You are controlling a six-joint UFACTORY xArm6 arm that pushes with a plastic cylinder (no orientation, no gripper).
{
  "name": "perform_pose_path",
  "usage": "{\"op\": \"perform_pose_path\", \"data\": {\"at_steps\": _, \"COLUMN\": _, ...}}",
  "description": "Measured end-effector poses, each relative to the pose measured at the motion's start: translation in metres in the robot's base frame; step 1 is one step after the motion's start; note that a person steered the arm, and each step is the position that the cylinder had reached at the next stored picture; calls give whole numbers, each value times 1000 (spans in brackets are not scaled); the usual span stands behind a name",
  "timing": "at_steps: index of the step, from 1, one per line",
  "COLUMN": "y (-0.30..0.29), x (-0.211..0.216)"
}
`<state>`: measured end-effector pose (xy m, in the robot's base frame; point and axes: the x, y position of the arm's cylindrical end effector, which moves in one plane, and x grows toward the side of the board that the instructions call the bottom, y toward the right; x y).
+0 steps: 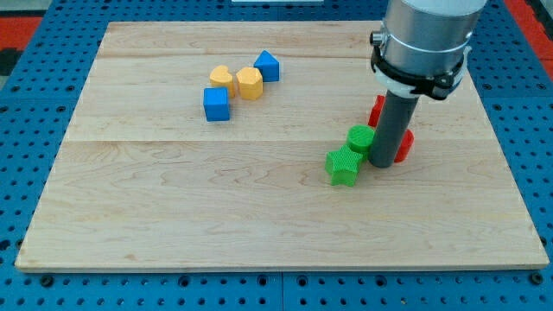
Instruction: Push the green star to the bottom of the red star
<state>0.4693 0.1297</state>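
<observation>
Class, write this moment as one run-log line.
tip: right of green star, touching unclear | green round block: above star | red blocks: partly hidden behind rod | goal: unconfirmed

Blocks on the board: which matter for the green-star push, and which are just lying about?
In the job:
green star
red star, partly hidden behind the rod
my tip, right of the green star

Lying about:
green block
red block
blue cube
blue block
yellow heart
yellow block
</observation>
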Motion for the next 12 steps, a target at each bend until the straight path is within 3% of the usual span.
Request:
{"op": "perform_pose_path", "data": {"at_steps": 2, "y": 6, "x": -32}}
{"op": "perform_pose_path", "data": {"at_steps": 4, "y": -16, "x": 84}}
{"op": "perform_pose_path", "data": {"at_steps": 5, "y": -83, "x": 67}}
{"op": "perform_pose_path", "data": {"at_steps": 6, "y": -58, "x": 9}}
{"op": "perform_pose_path", "data": {"at_steps": 7, "y": -56, "x": -20}}
{"op": "perform_pose_path", "data": {"at_steps": 9, "y": -48, "x": -5}}
{"op": "perform_pose_path", "data": {"at_steps": 10, "y": -7, "x": 9}}
{"op": "perform_pose_path", "data": {"at_steps": 12, "y": 8, "x": -17}}
